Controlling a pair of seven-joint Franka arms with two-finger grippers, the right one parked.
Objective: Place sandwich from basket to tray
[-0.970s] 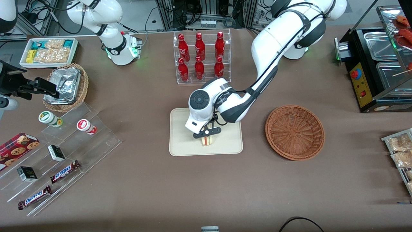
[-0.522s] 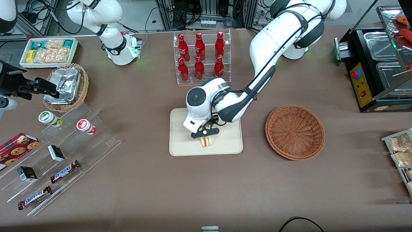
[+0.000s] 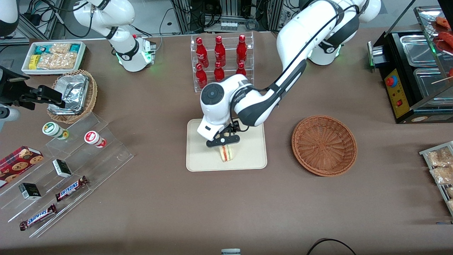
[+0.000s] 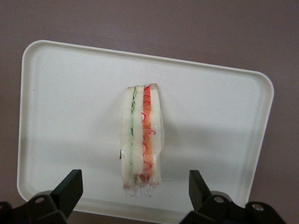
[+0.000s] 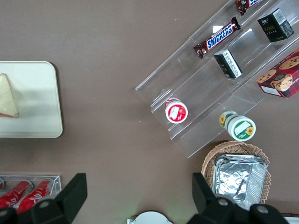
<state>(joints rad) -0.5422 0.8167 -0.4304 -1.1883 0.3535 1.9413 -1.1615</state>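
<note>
A brown cloth covers the table [image 3: 159, 198]. The tray [image 3: 201, 156] lies at its middle, with bare cloth on all sides and a rack of red bottles [image 3: 221, 63] farther from the front camera. The sandwich [image 3: 226, 153] stands on edge on the tray, near its middle. The gripper [image 3: 223, 141] hangs well above the sandwich, fingers [image 4: 70, 186] spread apart, touching nothing. The basket [image 3: 324, 145] sits apart, toward the working arm's end.
</note>
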